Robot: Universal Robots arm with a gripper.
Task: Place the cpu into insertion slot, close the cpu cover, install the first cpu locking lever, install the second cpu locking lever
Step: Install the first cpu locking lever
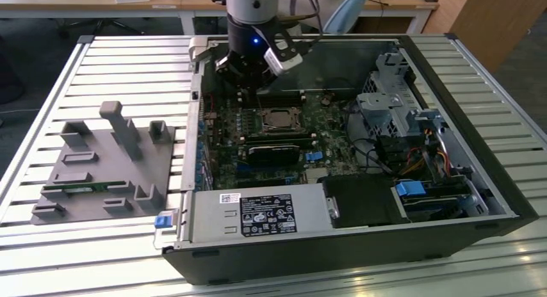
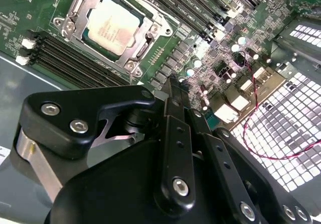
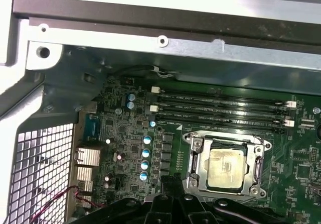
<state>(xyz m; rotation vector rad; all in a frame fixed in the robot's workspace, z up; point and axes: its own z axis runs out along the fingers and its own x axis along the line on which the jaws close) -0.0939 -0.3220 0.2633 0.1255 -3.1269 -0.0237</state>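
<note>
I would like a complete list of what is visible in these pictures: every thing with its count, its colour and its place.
table: one, silvery metal slats, under everything.
computer case: one, black, open, on the table.
circuit board: one, green, inside the case.
cpu: one, dull silver, seated on the board.
cpu cover: one, silvery frame, lying flat around the cpu.
memory slots: about eight, long, black, beside the cpu.
power supply: one, grey box, inside the case.
holder: one, grey, on the table at the exterior view's left.
small card: one, green, lying in the holder.
arm: one, black and pale, above the case.
gripper: one, black, shut, empty, over the board near the cpu.
</note>
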